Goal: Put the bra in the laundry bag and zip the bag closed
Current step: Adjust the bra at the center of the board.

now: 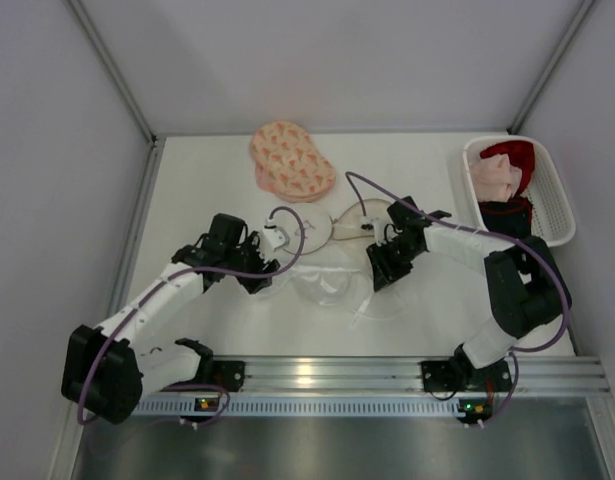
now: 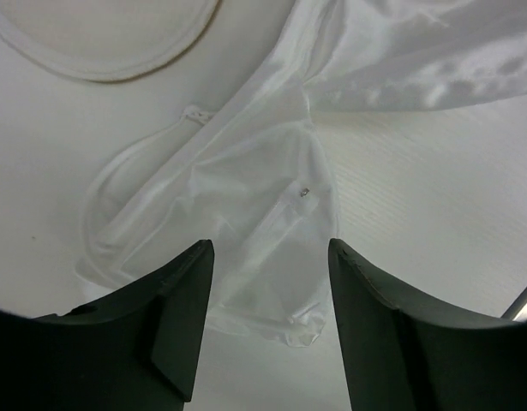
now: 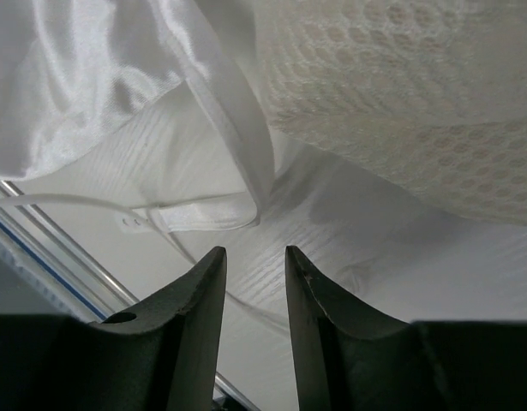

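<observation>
White on white, plus peach, red, black.
Glossy white bra (image 3: 74, 86) on white table (image 1: 207, 170); cream honeycomb mesh on laundry bag (image 3: 417, 94); peach fabric piece (image 1: 292, 160) with reddish print; white slotted basket (image 1: 557, 215) with red, pink and black garments (image 1: 512, 158); black left gripper (image 2: 269, 257) and right gripper (image 3: 254, 257).
</observation>
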`<state>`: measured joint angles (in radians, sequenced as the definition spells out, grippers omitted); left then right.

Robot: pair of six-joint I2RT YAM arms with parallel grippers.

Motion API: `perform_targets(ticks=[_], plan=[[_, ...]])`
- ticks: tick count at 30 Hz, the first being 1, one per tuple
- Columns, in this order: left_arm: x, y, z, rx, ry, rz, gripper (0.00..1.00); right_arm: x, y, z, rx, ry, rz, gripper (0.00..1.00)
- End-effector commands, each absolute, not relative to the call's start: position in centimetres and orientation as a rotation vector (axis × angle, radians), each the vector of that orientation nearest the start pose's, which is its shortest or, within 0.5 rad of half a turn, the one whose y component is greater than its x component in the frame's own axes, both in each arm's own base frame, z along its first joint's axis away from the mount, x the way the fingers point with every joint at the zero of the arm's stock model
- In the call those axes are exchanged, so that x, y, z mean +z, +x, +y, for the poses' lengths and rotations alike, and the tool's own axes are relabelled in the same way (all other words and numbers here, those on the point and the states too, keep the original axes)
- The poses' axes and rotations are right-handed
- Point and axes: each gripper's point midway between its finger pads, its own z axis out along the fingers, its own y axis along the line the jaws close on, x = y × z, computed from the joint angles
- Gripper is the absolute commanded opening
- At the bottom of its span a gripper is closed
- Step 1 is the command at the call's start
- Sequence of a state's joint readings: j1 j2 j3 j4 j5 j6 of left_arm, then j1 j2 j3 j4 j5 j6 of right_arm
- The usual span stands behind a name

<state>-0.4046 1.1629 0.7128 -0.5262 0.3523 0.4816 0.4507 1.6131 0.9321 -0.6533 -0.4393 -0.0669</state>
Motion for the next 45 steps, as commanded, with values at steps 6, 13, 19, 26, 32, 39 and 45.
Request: perform_targets(ticks=[6, 13, 19, 26, 32, 39, 45], plan=[[14.6, 24.6, -16.2, -0.444, 1.120, 2.009, 0.65, 7.2, 23.4, 19.4, 0.610, -1.156, 2.470, 0.35], [17.1, 25.8, -16.7, -0.478, 0.965, 2.043, 0.68, 7.4, 20.2, 22.8, 0.616, -1.449, 2.302, 0.35], [18.4, 26.0, -17.1, -0.506, 0.935, 2.025, 0.70, 6.7, 19.4, 24.2, 0.528, -1.855, 1.957, 0.39], [19.7, 26.5, -17.2, -0.507, 0.909, 2.019, 0.70, 4.1, 18.8, 23.6, 0.503, -2.101, 1.756, 0.38], [20.0, 26.8, -16.8, -0.502, 0.879, 2.029, 0.72, 2.5, 17.8, 22.7, 0.519, -2.165, 1.735, 0.41], [19.9, 27.4, -16.3, -0.501, 0.850, 2.048, 0.72, -0.2, 18.5, 21.7, 0.421, -2.227, 1.733, 0.38], [19.8, 27.6, -15.8, -0.483, 0.845, 2.049, 0.72, 1.2, 20.3, 21.0, 0.305, -2.225, 1.704, 0.05]])
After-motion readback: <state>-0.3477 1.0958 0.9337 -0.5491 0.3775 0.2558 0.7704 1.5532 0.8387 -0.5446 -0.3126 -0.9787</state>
